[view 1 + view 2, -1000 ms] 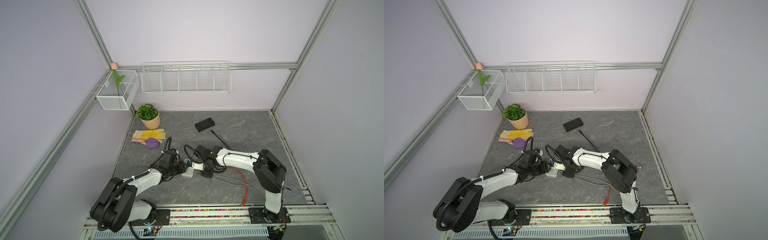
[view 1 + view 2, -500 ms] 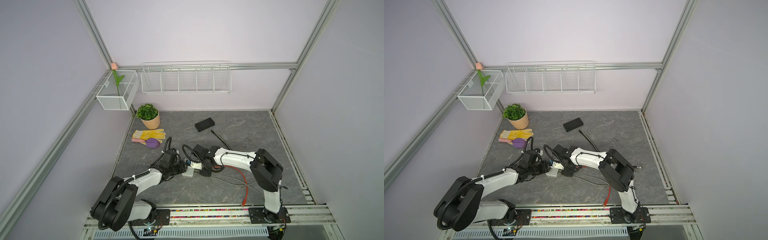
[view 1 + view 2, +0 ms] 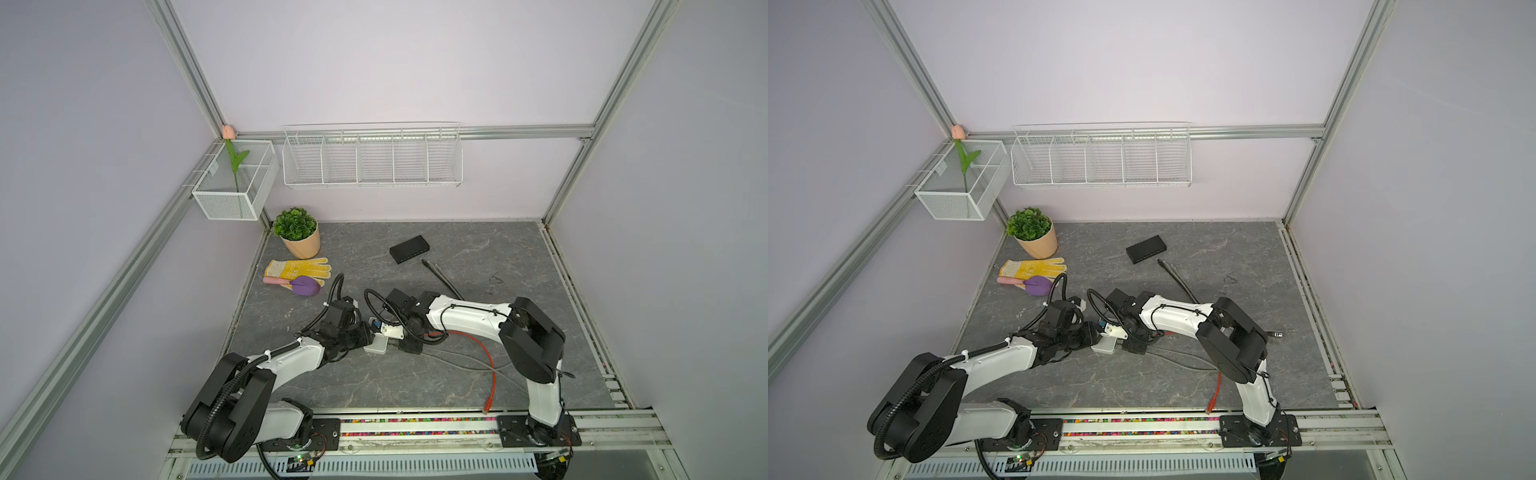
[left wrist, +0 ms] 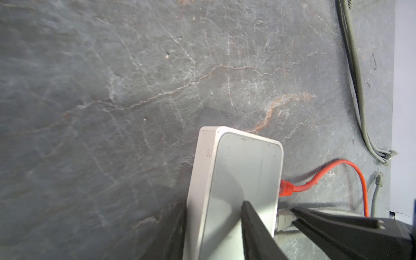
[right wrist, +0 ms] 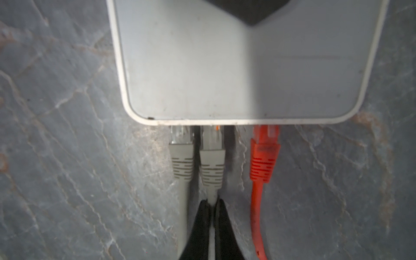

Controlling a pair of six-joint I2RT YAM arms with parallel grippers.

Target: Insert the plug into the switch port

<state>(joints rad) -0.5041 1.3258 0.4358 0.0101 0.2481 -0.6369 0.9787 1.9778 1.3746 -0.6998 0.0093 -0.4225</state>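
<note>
You had the right gripper [image 5: 212,203] clenched on the grey cable [image 5: 211,194] behind its plug [image 5: 212,162], left gripper [image 3: 368,338] grasping the switch [image 5: 236,67].

Ports of white rectangular plastic switch box [image 5: 247,67] hidden under its rim, so seating depth of grey ribbed network plug [image 5: 212,162] unclear. Box cut off by frame edge in both wrist views. Only fingertips of right gripper [image 5: 213,202] in frame. In both top views plugs too small.
</note>
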